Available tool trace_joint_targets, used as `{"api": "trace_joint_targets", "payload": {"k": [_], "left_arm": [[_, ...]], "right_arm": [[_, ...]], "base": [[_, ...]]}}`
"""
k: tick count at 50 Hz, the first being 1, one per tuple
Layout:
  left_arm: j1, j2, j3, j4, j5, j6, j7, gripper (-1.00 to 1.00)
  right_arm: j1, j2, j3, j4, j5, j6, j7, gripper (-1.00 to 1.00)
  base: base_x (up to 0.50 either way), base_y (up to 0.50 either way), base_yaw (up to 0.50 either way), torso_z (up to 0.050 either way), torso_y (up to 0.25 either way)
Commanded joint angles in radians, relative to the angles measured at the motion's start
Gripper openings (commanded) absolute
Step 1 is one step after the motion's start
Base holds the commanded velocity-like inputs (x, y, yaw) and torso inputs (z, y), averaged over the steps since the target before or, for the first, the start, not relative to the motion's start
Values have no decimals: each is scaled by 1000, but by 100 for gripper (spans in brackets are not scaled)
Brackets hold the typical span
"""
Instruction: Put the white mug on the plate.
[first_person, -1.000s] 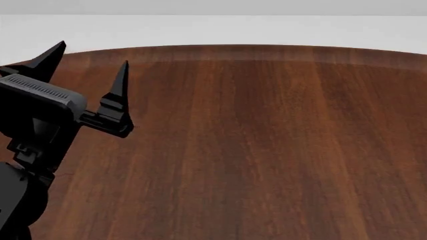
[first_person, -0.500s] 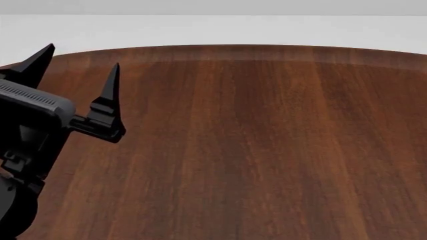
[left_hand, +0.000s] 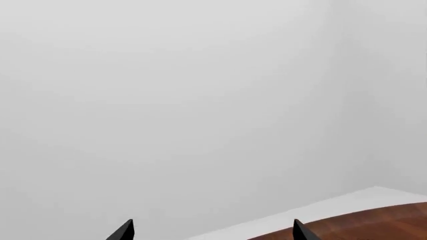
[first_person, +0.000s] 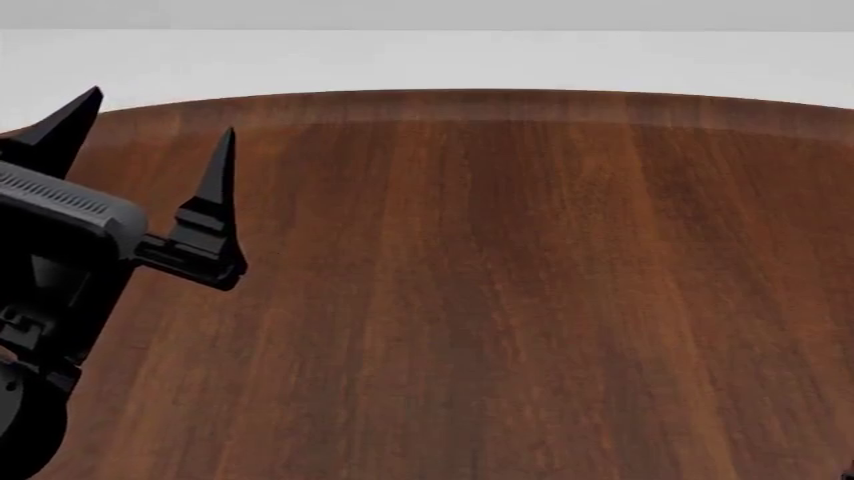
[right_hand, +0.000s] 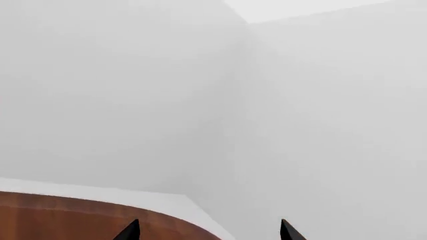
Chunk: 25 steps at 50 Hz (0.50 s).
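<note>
At the head view's left edge, the left end effector (first_person: 154, 125) hovers over the wooden worktop (first_person: 534, 280), its two black fingers spread wide and holding nothing. Its wrist camera looks over the fingertips (left_hand: 123, 231) at a blank wall and a sliver of worktop edge. To its right the boards run bare to the far rim. The right end effector (right_hand: 207, 231) appears only in its own wrist view, fingers likewise parted and empty, past the worktop's curved edge. Neither the white mug nor the plate appears in any view, so the task seems to be at the searching stage; the next move likely calls for bringing them into sight. No brand, label or writing is visible.
</note>
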Motion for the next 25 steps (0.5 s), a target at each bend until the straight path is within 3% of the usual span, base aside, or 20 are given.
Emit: {"api": "trace_joint_targets", "payload": {"k": [1, 2, 5, 6, 18, 22, 23, 25], "left_arm": [[-7, 0, 9, 13, 1, -16, -6, 100], [-8, 0, 10, 13, 2, -17, -7, 100], [-9, -1, 10, 19, 1, -20, -9, 100], [-9, -2, 10, 20, 2, -21, -10, 100], [-15, -6, 15, 43, -2, -37, -15, 100], [-24, -20, 13, 81, -5, -67, -25, 100], [-28, -25, 13, 96, -5, -80, -30, 100], [-33, -37, 11, 136, -8, -103, -38, 100]], "right_arm": [[789, -630, -298, 0, -178, 838, -551, 100], [939, -780, -448, 0, -328, 921, -701, 100], [1389, -1222, -898, 0, -778, 892, -1151, 100], [1430, -1219, -1017, 0, -928, 882, -1301, 100], [1445, -1168, -973, 0, -2728, 890, -3092, 100], [1447, -1165, -967, 0, -3328, 889, -3092, 100], [1447, -1163, -970, 0, -3417, 890, -3092, 100], [1455, -1165, -966, 0, -3410, 885, -3092, 100]], "base": [[0, 0, 0, 0, 0], [0, 0, 0, 0, 0], [0, 0, 0, 0, 0], [0, 0, 0, 0, 0], [0, 0, 0, 0, 0], [0, 0, 0, 0, 0], [0, 0, 0, 0, 0], [0, 0, 0, 0, 0]]}}
